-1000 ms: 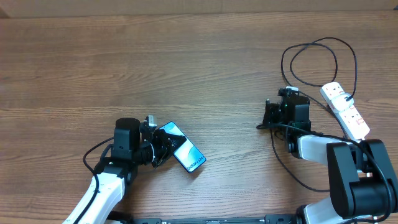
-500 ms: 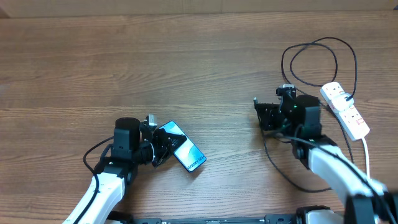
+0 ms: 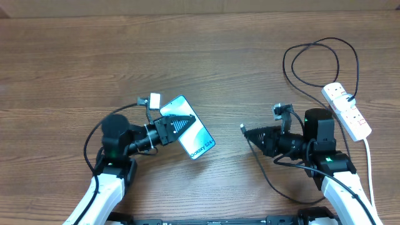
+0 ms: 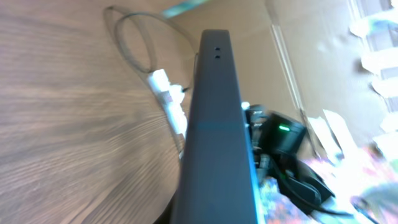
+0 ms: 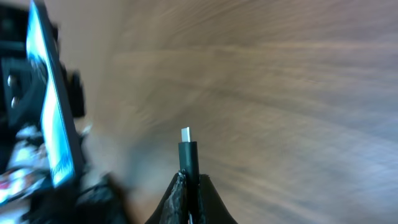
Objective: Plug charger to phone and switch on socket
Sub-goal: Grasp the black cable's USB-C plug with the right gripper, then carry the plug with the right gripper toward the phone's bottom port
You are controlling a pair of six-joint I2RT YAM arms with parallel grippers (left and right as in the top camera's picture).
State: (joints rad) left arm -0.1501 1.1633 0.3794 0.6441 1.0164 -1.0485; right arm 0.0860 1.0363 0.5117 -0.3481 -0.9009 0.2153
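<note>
left gripper [image 3: 177,124] clamping phone [image 3: 200,141], right gripper [image 3: 247,131] pinching charger [image 5: 188,154] tip, wrist views blurred

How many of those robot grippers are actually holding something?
2. The left gripper holds the phone raised with its screen facing up; the right gripper pinches the charger by its connector tip.
</note>
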